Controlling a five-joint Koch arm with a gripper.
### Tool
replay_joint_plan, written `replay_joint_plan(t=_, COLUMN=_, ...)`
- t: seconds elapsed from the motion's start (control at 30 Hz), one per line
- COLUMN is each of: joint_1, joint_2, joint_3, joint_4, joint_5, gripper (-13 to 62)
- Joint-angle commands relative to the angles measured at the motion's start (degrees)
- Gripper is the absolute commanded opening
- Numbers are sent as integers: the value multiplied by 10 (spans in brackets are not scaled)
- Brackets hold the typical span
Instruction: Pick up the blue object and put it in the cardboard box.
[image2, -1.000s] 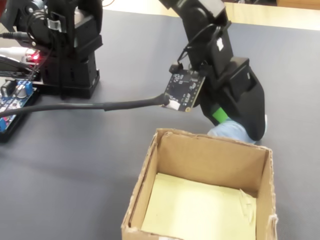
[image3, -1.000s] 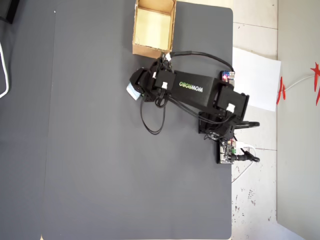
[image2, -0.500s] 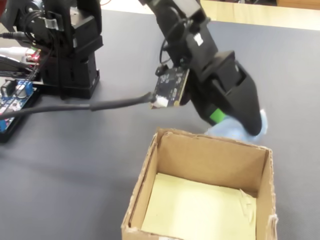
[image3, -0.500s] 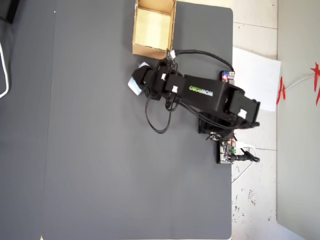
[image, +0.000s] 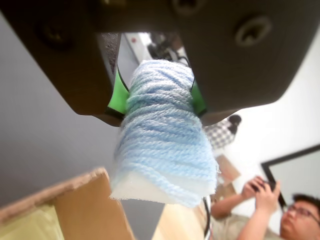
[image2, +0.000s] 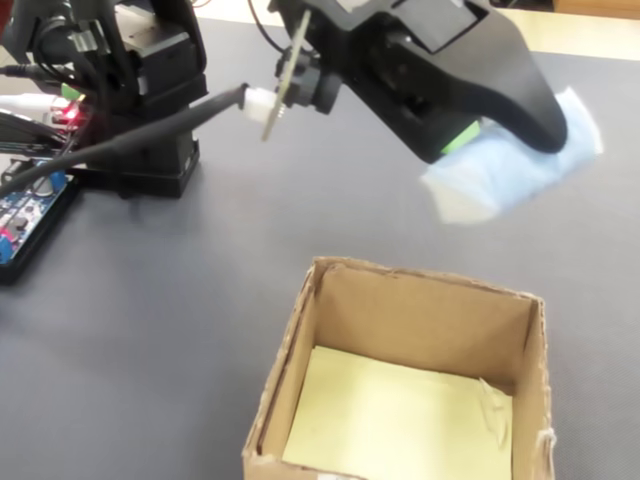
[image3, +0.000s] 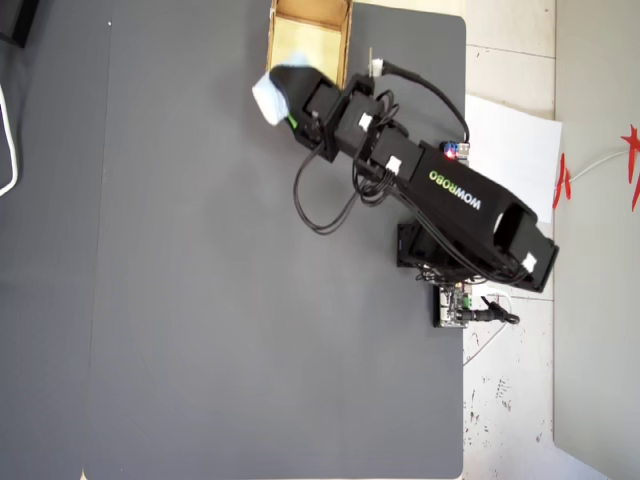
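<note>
My gripper (image: 157, 97) is shut on the blue object (image: 162, 135), a pale blue yarn-wrapped lump pinched between the green pads (image: 116, 95). In the fixed view the blue object (image2: 510, 175) hangs in the air under the black gripper (image2: 520, 140), beyond the far rim of the cardboard box (image2: 420, 320). From overhead, the blue object (image3: 268, 97) and gripper (image3: 285, 100) sit at the near left corner of the cardboard box (image3: 305, 40), which shows a pale yellow inside. A corner of the cardboard box (image: 75, 200) shows low in the wrist view.
The arm's base (image2: 140, 110) and a blue circuit board (image2: 20, 205) stand at the fixed view's left, with a thick cable (image2: 150, 135) running to the wrist. A white paper sheet (image3: 510, 160) lies off the mat's right edge. A person (image: 270, 210) is in the background.
The gripper has lifted the blue object off the table and swung it upward, closer to the box's corner. The box has not moved.
</note>
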Motion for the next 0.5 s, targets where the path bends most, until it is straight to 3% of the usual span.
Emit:
replay_joint_plan(t=0.0, joint_1=7, joint_2=6, joint_3=-51, joint_4=-55, joint_5=-1, gripper=58)
replay_joint_plan(t=0.27, joint_1=127, joint_2=-84, joint_3=-69, joint_4=-11, joint_5=-1, gripper=60)
replay_joint_plan(t=0.47, joint_1=131, joint_2=-87, joint_3=-53, joint_4=21, joint_5=0, gripper=199)
